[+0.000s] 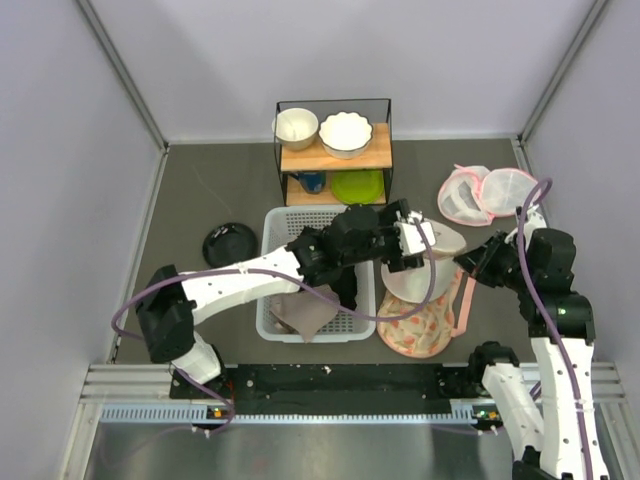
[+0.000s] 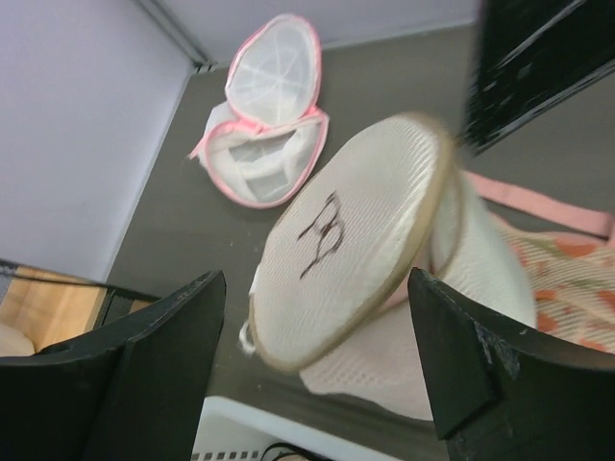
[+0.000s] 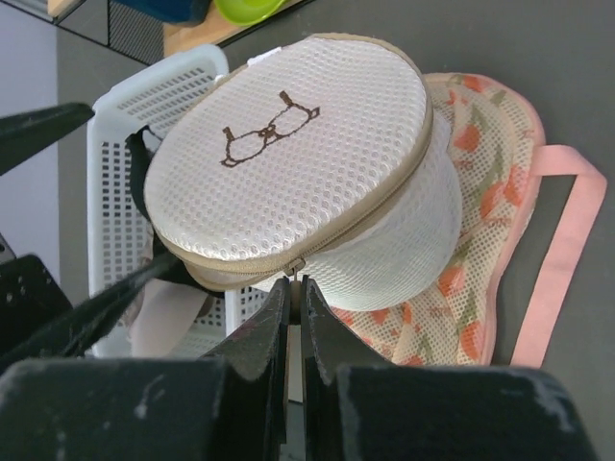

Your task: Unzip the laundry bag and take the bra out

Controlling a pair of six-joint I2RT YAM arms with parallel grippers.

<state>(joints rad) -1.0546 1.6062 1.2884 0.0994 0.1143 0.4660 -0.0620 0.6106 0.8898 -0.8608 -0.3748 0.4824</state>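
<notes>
The laundry bag (image 1: 412,283), a white mesh drum with a tan zip round its lid, hangs tilted from my right gripper above a flat peach floral piece (image 1: 415,332). The lid (image 3: 288,144) bears a brown bra drawing. My right gripper (image 3: 296,280) is shut on the zip pull (image 3: 298,266) at the lid's near edge; in the top view it (image 1: 468,262) sits right of the bag. My left gripper (image 2: 315,279) is open, its fingers on either side of the bag (image 2: 356,240) without closing on it; it (image 1: 412,243) shows at the bag's left. The bra is hidden.
A white plastic basket (image 1: 275,225) holding a beige cloth (image 1: 305,315) is left of the bag. A pink-trimmed twin-dome mesh bag (image 1: 485,195) lies at back right. A wire shelf (image 1: 335,150) with two bowls stands behind. A black disc (image 1: 230,243) lies left.
</notes>
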